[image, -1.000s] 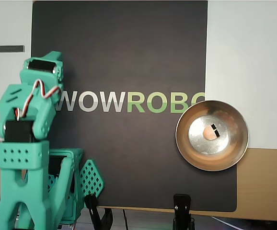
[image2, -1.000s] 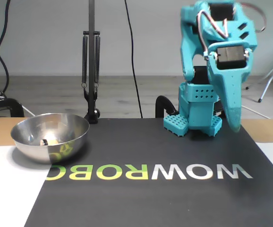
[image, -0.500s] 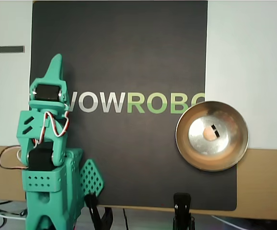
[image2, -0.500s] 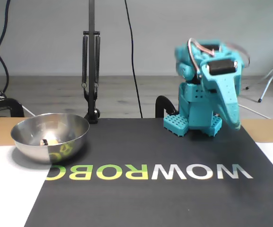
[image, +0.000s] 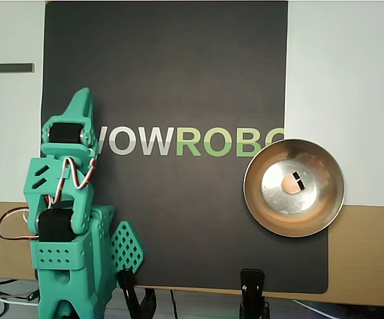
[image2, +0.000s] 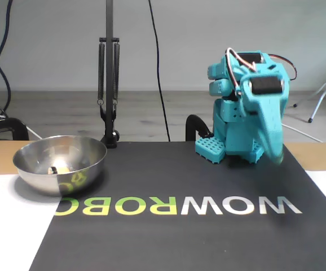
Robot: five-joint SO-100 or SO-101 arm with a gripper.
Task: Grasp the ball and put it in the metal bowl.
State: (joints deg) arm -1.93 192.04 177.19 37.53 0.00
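Ball already resting in the bowl, arm folded at its base.

Across the black mat, teal arm folded lower than half a second before. Metal bowl unmoved, well apart from the arm. Gripper empty, pointed down; opening impossible to tell. Ball on the bowl's flat bottom: judged light, hard, slippery, best pinched across its middle.

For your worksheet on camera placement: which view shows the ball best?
The overhead view: it looks straight into the bowl, so the ball shows on its bottom. In the fixed view, the bowl's wall hides most of the ball.
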